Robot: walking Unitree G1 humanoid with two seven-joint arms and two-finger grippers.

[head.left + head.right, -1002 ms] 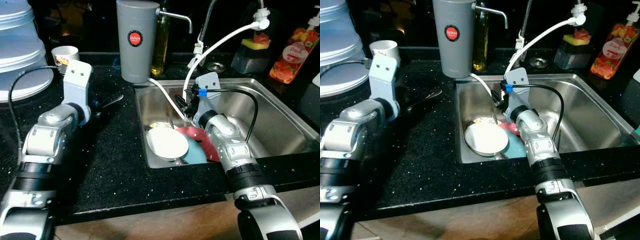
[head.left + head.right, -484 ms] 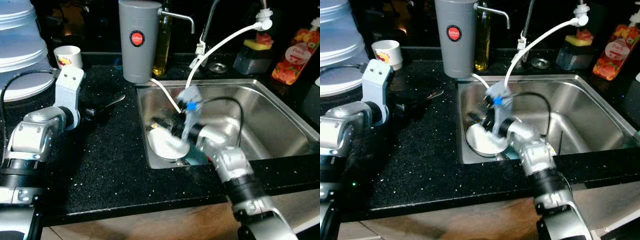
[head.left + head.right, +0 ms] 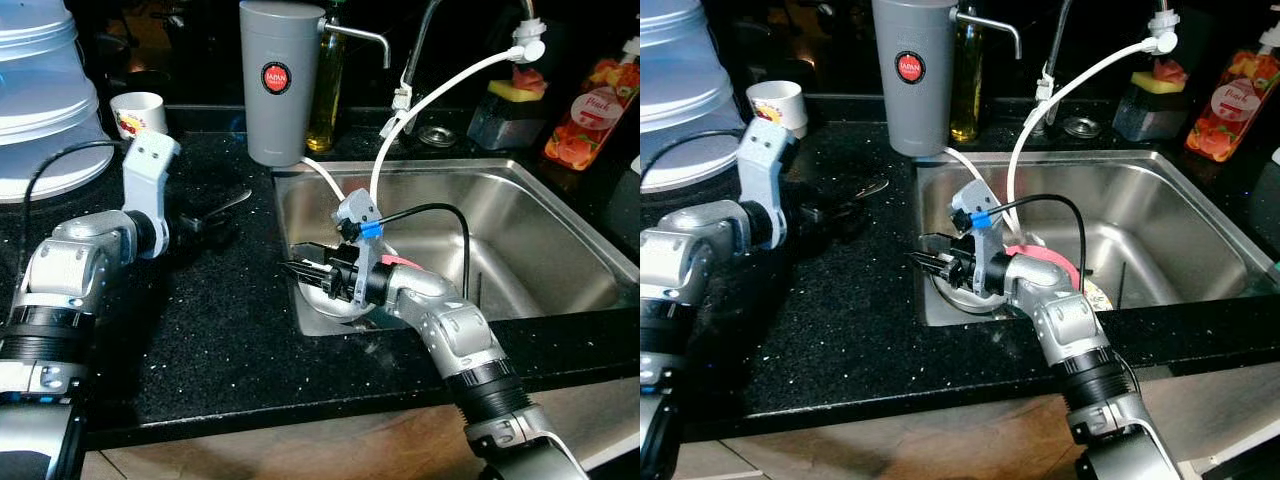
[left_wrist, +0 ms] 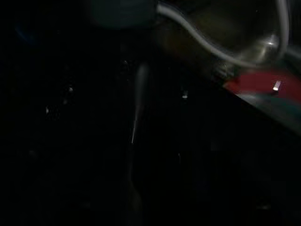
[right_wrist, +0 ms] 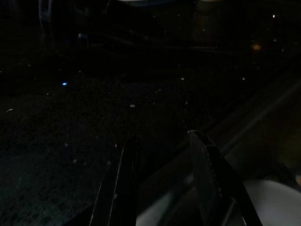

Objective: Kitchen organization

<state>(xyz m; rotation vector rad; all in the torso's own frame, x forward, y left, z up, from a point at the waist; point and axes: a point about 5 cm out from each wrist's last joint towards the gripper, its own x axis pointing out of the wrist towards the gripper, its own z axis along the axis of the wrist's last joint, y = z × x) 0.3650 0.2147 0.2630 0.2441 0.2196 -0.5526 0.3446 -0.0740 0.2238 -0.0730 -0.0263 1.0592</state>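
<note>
A home kitchen is shown. A stainless steel sink [image 3: 560, 215] is set into a black speckled counter [image 3: 220, 320], with a tap [image 3: 418, 40] at the far edge and plates [image 3: 1045, 268] lying in the basin. A grey water filter [image 3: 280, 80], a bottle of oil [image 3: 322, 95], a soap bottle [image 3: 590, 100], a sponge holder [image 3: 505, 105] and a paper cup [image 3: 138, 112] are lined along the far side.

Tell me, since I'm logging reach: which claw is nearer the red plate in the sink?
Right. The right claw hovers over the sink's left edge beside the red plate; the left claw is over the counter.
</note>
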